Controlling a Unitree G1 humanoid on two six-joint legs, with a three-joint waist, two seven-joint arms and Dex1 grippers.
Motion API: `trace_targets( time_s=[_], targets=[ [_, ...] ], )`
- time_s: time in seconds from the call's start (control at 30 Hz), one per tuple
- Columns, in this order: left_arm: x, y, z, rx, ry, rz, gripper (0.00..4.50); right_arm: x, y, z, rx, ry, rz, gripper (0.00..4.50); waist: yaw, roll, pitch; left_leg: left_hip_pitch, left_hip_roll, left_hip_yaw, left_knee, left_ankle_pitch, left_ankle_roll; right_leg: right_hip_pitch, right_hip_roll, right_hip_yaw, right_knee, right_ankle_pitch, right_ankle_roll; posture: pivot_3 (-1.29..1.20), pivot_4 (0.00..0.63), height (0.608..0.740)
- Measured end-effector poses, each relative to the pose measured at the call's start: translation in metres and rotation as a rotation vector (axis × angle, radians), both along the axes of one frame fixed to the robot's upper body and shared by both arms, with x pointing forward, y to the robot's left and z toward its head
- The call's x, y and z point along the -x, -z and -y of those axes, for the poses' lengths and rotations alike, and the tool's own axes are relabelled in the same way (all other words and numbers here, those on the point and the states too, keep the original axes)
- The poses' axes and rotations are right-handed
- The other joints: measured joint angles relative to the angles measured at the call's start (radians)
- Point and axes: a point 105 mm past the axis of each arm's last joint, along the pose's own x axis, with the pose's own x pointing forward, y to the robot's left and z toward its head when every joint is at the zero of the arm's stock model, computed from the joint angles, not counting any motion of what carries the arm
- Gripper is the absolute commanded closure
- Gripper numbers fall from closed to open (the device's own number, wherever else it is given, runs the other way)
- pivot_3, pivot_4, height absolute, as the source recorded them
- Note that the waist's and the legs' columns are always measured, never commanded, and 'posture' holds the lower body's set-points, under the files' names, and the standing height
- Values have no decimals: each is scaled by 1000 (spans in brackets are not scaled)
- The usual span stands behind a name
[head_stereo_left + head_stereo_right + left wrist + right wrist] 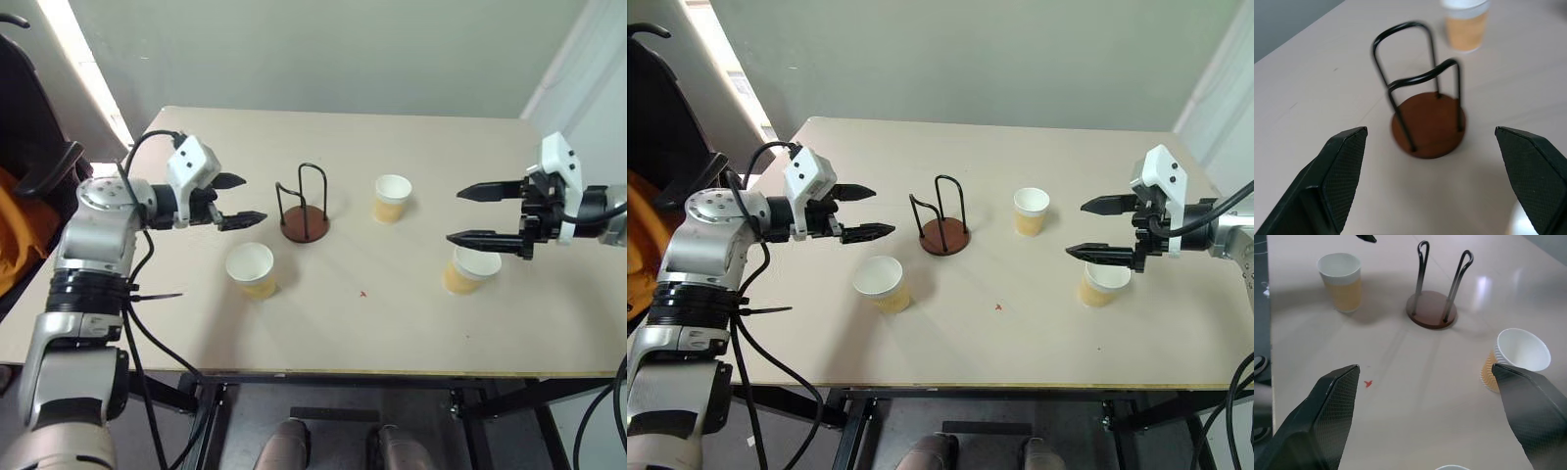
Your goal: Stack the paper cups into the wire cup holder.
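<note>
Left eye view: three upright paper cups (253, 268) around wire cup holder (304, 208).

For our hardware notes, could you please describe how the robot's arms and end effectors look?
Both arms are silver-grey metal with black joint sections and loose black cables, tied at the left arm. Each wrist carries a white angular housing. The left end effector and right end effector each have two black, tapering, pointed fingers with finely cross-hatched inner faces.
</note>
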Motion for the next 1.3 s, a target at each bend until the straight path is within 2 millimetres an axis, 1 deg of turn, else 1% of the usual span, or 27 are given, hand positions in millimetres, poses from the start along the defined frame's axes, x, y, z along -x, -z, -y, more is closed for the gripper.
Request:
trace_targets(
  time_s=[0.07, 0.2, 0.4, 0.57, 0.7, 0.8, 0.83, 0.97, 1.13, 1.17, 1.27, 1.3],
  targets=[
    [-2, 3, 2, -6, -5, -4, 30, -1, 0, -1, -7, 3, 1, 0, 0, 0, 0, 0, 0, 0, 0, 0, 0, 0, 0, 0, 0, 0, 0, 0, 150, 740],
    [-18, 7, 11, 12, -65, 10, 30, -5, -4, -13, -36, 12, 41, 0, 1, 0, 0, 0, 0, 0, 1, 0, 0, 0, 0, 0, 0, 1, 1, 0, 150, 740],
    [-38, 18, 21, 8, -137, 19, 30, -5, -6, -18, -39, 28, 56, 0, 2, 0, 0, 0, -1, 0, 2, 0, 0, 0, 0, 0, 0, 2, 3, 0, 150, 740],
    [-56, 31, 38, 44, -194, 2, 30, -4, -5, -20, -38, 28, 55, 0, 5, 0, 0, -1, -1, 0, 3, 0, 0, 1, 0, 0, 0, 2, 4, 0, 150, 740],
    [-67, 38, 54, 63, -215, 8, 30, -3, -5, -21, -34, 24, 56, 0, 6, 0, 0, -1, -1, 1, 3, 0, 0, 1, 0, 0, -1, 3, 6, 0, 150, 740],
    [-74, 42, 55, 70, -272, 21, 589, -2, -5, -22, -29, 27, 58, 0, 6, 0, 0, -1, -1, 2, 3, 0, 0, 1, 0, 1, -1, 2, 7, 0, 150, 740],
    [-74, 43, 54, 73, -285, 24, 877, -2, -4, -21, -29, 30, 56, 0, 5, 0, 0, -1, -1, 3, 3, 0, 0, 1, 0, 1, -1, 2, 7, 0, 150, 740],
    [-76, 49, 49, 78, -320, 13, 2360, -3, 1, -18, -27, 54, 38, 0, 5, 0, 0, 0, -2, 8, 4, 2, -3, 1, 1, 4, 0, 1, 10, 0, 150, 740],
    [-74, 49, 51, 89, -285, 0, 4265, -3, 1, -17, -25, 60, 40, 0, 5, 0, 0, -1, -4, 13, 11, 1, -1, 1, 2, 15, 0, -1, 17, 0, 150, 740],
    [-73, 44, 54, 115, -262, 7, 4458, -3, 1, -17, -25, 61, 40, 0, 5, 0, 0, -1, -4, 13, 12, 0, 0, 1, 2, 16, 0, -1, 18, 0, 150, 740],
    [-68, 37, 63, 120, -181, 6, 4458, -2, 1, -16, -19, 61, 40, 0, 5, 0, 0, -1, -6, 15, 12, -1, 2, 2, 1, 17, -1, -2, 19, 0, 150, 740],
    [-63, 35, 70, 129, -124, 3, 4458, 0, 2, -14, -8, 54, 30, 0, 5, 0, 0, -1, -6, 15, 12, -1, 2, 2, 1, 17, -2, -2, 19, 0, 150, 740]
  ],
)
